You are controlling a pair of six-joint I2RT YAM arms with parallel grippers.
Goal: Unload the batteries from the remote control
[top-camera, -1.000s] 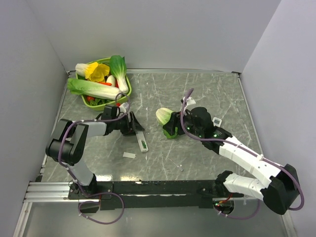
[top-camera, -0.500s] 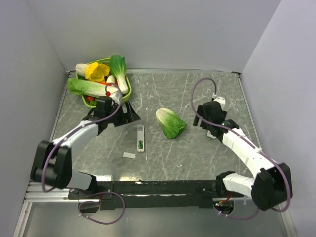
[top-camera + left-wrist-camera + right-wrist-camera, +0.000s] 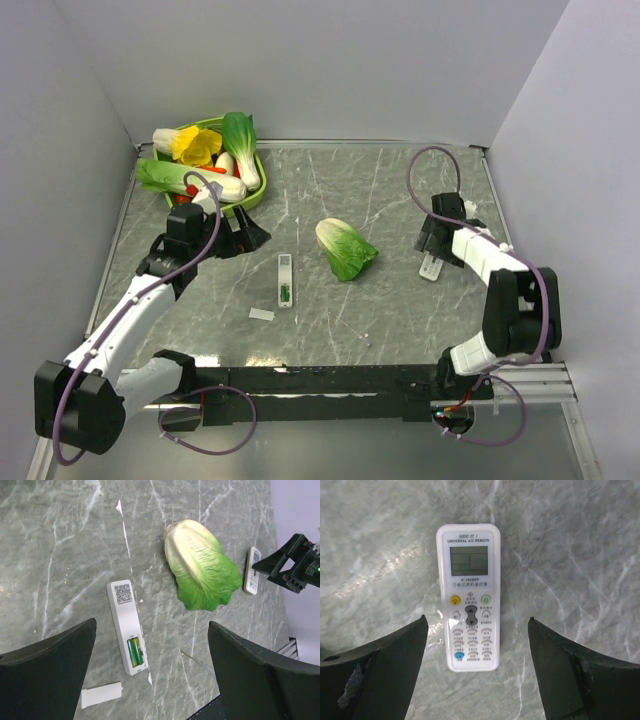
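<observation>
Remote control: the slim white plastic remote control (image 3: 126,627) lies flat on the table near the middle, back side up, with a QR label at its far end and the battery bay at its near end uncovered.
Battery: one small green-and-yellow cylindrical battery (image 3: 134,652) sits in the open bay; I cannot tell whether a second one lies beside it.
Cover: a small plain white flat rectangular panel (image 3: 101,695) lies on the table just beside the remote control's near end, to its left and apart from it.
Left gripper: the left gripper (image 3: 152,625) hangs above the table between the basket and the remote control, jaws wide apart and holding nothing.
Cabbage: a pale-stemmed green toy cabbage (image 3: 202,565) lies on its side to the right of the remote control, close but apart.
Second remote: a wider white air-conditioner remote with a small screen and rows of buttons (image 3: 470,597) lies face up near the right edge.
Right gripper: the right gripper (image 3: 477,621) hovers over that second remote, jaws spread wide to either side of it, gripping nothing.
Basket: a green plastic basket (image 3: 255,185) of toy vegetables stands in the far left corner.
Table: grey marbled tabletop (image 3: 400,320).
</observation>
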